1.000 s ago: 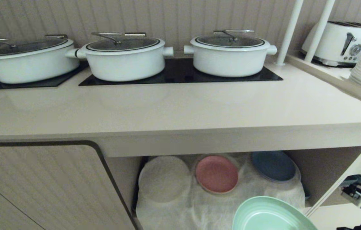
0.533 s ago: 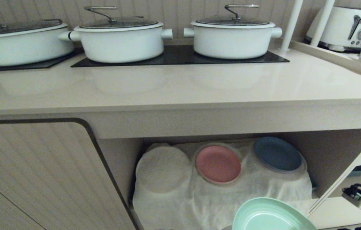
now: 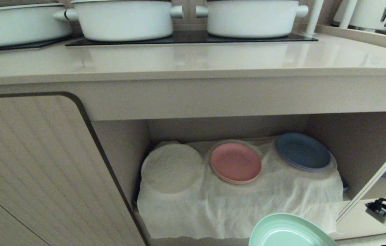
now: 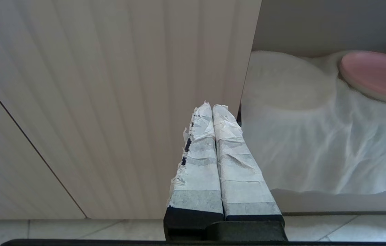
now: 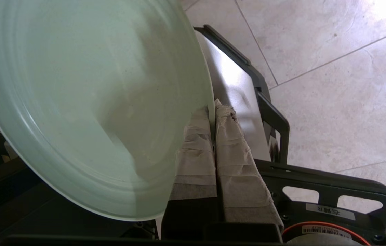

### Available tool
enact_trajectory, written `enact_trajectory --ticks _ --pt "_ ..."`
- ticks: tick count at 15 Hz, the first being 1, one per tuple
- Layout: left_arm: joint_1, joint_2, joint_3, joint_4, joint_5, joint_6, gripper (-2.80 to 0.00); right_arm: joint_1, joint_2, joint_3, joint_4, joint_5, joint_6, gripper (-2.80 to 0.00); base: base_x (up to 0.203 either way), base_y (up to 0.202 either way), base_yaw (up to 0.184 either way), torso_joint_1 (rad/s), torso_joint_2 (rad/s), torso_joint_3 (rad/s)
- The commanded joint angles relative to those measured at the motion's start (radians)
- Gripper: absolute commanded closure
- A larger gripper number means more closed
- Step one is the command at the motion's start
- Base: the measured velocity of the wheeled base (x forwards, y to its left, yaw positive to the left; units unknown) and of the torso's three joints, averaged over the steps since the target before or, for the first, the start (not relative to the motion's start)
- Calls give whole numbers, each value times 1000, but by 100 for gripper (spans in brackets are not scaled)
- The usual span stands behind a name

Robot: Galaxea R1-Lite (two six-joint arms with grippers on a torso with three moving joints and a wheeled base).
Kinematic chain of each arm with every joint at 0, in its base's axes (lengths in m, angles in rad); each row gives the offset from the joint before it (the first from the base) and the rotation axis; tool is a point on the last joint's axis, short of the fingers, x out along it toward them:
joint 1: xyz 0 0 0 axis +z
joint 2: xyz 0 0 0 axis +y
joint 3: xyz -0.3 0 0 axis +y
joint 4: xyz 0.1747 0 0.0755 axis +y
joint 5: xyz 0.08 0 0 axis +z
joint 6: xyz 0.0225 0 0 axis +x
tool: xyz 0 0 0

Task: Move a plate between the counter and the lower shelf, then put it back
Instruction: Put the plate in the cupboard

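The pale mint-green plate shows at the bottom edge of the head view, in front of and below the lower shelf with its wrinkled off-white cloth. My right gripper is shut on the rim of the plate, one taped finger on each face. The gripper itself is out of the head view. Above, the beige counter runs across with black hob panels. My left gripper is shut and empty, pointing at the ribbed cupboard door beside the shelf opening.
A pink plate and a dark blue plate lie on the cloth, with a round cloth-covered bump to their left. White pots stand on the hob. The robot's base and tiled floor lie below the plate.
The whole head view has shifted: the camera sank, so the counter and pots rose in the picture and more of the shelf shows. The green plate stays at the bottom edge.
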Motion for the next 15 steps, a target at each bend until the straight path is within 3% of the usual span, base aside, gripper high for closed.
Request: enact_trajectory --ticks 1,5,15 --pt "0 0 0 -1 0 -1 0 0 0 2 1 2 2 0 0 0 0 -137 452 321" --pt "0 0 0 -1 0 -1 0 0 0 2 1 2 2 0 0 0 0 -83 313 231" --pt "0 0 0 -1 0 -1 0 0 -1 6 1 2 2 0 0 0 0 -2 15 13"
